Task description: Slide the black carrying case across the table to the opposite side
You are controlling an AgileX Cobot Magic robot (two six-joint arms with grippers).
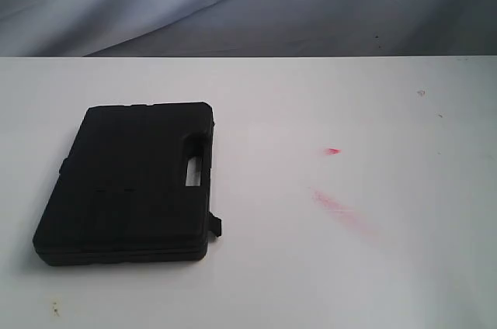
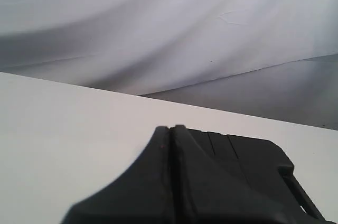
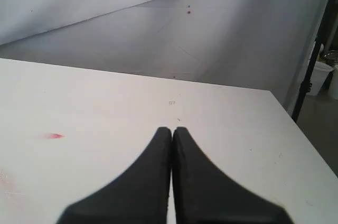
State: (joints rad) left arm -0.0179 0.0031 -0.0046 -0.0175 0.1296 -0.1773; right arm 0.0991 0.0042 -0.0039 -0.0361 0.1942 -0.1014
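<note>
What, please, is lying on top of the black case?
Nothing lies on the case; its lid is bare. The closed lid hides whatever is inside, and the case covers the table beneath.

Wrist views: left hand [image 2: 172, 128] fingers out of focus, roots cut by the frame edge. The part of the case [image 2: 259, 166] beneath them is hidden, black on black, boundary unclear. Same cut on right hand [image 3: 172, 129]. Small mark [image 3: 171, 103] on surface [image 3: 105, 102] ahead of it: unidentifiable.
</note>
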